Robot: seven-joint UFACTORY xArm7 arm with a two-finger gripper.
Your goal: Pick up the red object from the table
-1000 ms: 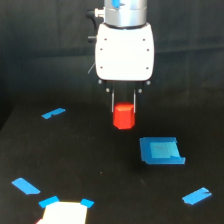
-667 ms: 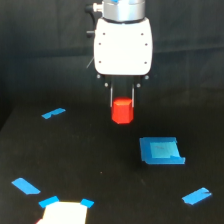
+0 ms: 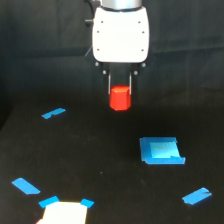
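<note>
The red object (image 3: 120, 98) is a stubby orange-red block, held in the air above the black table (image 3: 100, 165). My gripper (image 3: 120, 90) hangs from the white wrist housing at the top middle of the exterior view. Its two thin fingers (image 3: 109, 84) are shut on the block's upper sides. The block's lower half shows below the fingertips and does not touch the table.
A flat blue square pad (image 3: 161, 150) lies to the exterior view's right, below the gripper. Blue tape strips (image 3: 53, 113) mark the table at the left, the lower left and the lower right. A white patch with blue tape corners (image 3: 63, 211) sits at the bottom edge.
The gripper has risen with the red object in it, so the block now hangs higher above the table. The pad and tape strips have not moved.
</note>
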